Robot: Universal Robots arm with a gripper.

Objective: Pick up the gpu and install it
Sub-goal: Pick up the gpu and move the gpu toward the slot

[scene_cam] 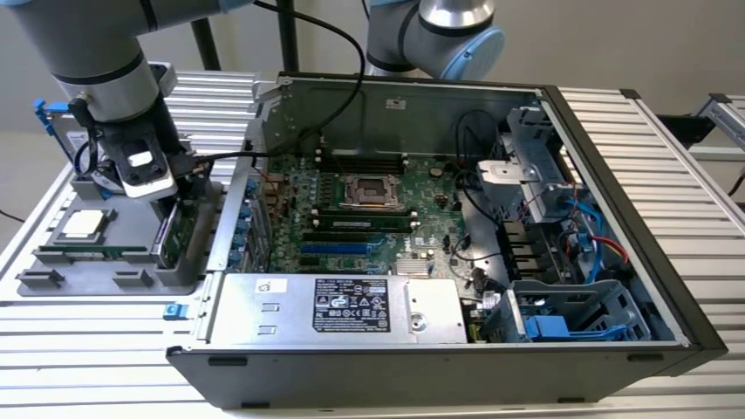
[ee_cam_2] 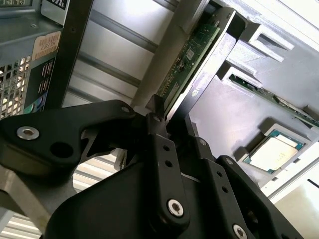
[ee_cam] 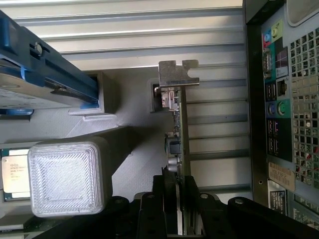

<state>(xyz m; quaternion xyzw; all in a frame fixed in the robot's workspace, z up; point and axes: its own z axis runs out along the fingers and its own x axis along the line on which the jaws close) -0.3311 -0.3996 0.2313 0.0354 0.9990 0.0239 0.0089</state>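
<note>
On the exterior view's left, a grey holder (scene_cam: 70, 271) sits on the slatted table (scene_cam: 117, 349) with a chip (scene_cam: 82, 224) lying flat in it. Just right of the chip, the gpu (scene_cam: 174, 231) stands on edge in the holder's slot, and the gripper (scene_cam: 163, 188) is down over its top edge. In the first wrist view the fingers (ee_cam: 164, 209) sit tight on both faces of the card, pinching it as far as I can see. The silver bracket (ee_cam: 177, 74) is at the far end, and the card is not yet lifted.

To my eye this is the grasp. The pull wants to be straight up along the slot, with the card kept square so that neither its edge nor the bracket drags on the holder's wall. A firm, centred hold should stop it swinging.

Further right lies the open case (scene_cam: 605, 113), with its board (scene_cam: 361, 218) exposed.
</note>
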